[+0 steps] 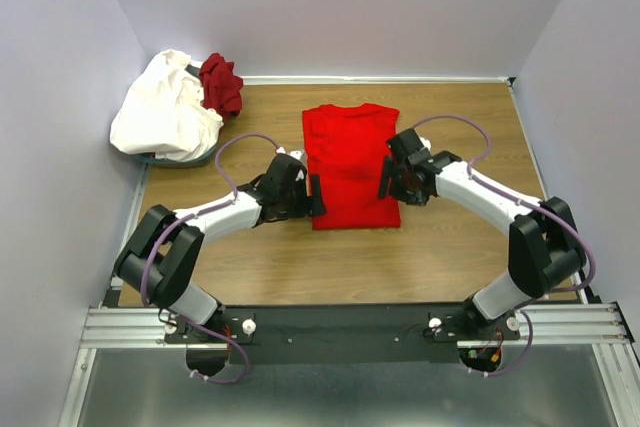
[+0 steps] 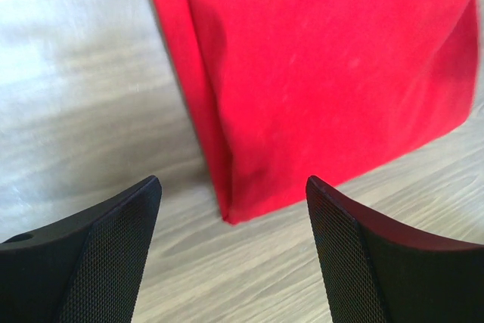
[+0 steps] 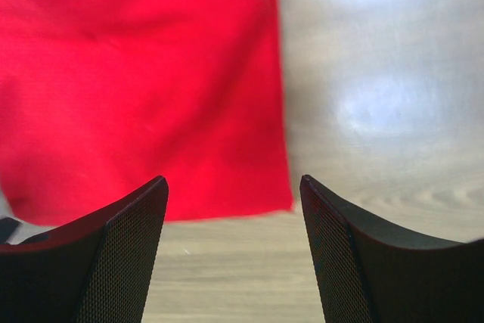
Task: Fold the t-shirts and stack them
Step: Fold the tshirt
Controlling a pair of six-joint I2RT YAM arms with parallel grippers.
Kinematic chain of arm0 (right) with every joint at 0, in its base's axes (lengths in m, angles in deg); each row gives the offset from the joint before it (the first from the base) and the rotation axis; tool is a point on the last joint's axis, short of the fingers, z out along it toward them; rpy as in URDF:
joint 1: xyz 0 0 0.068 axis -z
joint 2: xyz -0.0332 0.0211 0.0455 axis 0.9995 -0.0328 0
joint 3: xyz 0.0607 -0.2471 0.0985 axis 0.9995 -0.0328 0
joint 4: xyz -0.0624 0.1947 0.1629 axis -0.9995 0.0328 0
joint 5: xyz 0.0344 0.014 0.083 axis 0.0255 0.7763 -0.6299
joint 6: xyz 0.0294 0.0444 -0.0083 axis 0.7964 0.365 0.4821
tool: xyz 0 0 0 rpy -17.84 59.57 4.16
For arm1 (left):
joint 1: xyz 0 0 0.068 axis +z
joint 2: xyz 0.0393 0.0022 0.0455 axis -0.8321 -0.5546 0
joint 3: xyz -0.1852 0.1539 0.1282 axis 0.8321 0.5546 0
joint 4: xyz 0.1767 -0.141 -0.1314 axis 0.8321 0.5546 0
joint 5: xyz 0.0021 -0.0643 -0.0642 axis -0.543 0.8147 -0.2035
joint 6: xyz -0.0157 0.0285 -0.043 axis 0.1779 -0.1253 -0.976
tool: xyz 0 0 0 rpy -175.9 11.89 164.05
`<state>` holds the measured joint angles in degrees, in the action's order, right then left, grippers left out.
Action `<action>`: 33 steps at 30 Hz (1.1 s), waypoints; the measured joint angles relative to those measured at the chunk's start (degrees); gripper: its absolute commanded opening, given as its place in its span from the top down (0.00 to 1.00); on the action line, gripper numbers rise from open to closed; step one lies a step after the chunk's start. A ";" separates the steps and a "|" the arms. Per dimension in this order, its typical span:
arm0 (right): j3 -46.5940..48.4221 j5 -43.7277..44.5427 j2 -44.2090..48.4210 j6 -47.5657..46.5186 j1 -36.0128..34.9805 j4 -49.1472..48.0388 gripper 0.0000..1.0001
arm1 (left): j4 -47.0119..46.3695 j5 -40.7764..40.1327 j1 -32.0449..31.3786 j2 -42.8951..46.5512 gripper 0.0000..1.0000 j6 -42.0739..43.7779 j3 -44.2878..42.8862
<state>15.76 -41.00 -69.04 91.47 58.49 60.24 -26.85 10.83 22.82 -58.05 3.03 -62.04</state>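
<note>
From above, the red shirt (image 1: 350, 167) lies flat at the middle of the surface (image 1: 420, 257), already narrowed to a long panel with the collar toward 12 o'clock and the hem toward 6. The white shirt (image 1: 165, 112) and the maroon shirt (image 1: 222, 85) sit bunched together, well apart from it, out at 10 o'clock. The left pincer (image 1: 315, 197) hangs at the panel's 8 o'clock corner and the right pincer (image 1: 385, 182) at its 4 o'clock edge. Both are released and neither holds cloth.

Through the left wrist, the left pincer (image 2: 232, 183) stands wide, with the near corner of the red shirt (image 2: 325, 58) lying between its tips and a little beyond them. The folded edge shows more than one layer. Bare surface (image 2: 76, 96) runs off toward 9 o'clock.

Through the right wrist, the right pincer (image 3: 231, 181) is spread too. The hem corner of the red shirt (image 3: 136, 81) ends just ahead of the gap, with bare surface (image 3: 378, 96) toward 3 o'clock.

I'd judge this cloth light, limp and thin. It won't hold any shape, and the stacked layers will likely slide over one another if only the top one is caught. The best hold looks like the two hem corners, one per pincer, pinched low against the surface through every layer. Both should then be lifted together so the panel doesn't sag or skew.
</note>
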 measured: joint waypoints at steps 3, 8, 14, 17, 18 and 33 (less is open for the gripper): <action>-4.74 -1.01 2.12 1.03 0.24 -0.76 0.25 | 0.02 0.55 -0.35 0.02 0.16 -0.13 1.66; -10.67 -3.04 3.63 2.67 1.05 -2.56 0.32 | 0.02 0.81 -0.39 0.11 0.16 -0.68 3.15; -13.73 -5.46 4.09 4.31 1.25 -5.75 0.38 | 0.07 0.81 -0.39 1.40 0.18 -1.27 4.15; -15.26 -5.99 4.26 5.01 1.25 -6.51 0.41 | 0.13 0.79 -0.48 2.19 0.19 -1.42 4.90; -15.76 -6.03 4.35 5.27 1.25 -6.84 0.42 | 0.17 0.79 -0.52 2.45 0.19 -1.51 5.11; -18.93 -6.69 4.22 6.40 1.25 -11.63 0.62 | 0.85 -0.79 -1.81 3.26 0.23 -2.75 5.57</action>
<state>-3.17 -47.69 -64.82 97.87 59.74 48.62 -25.99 10.05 21.01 -54.79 0.27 -56.47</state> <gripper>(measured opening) 0.395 0.777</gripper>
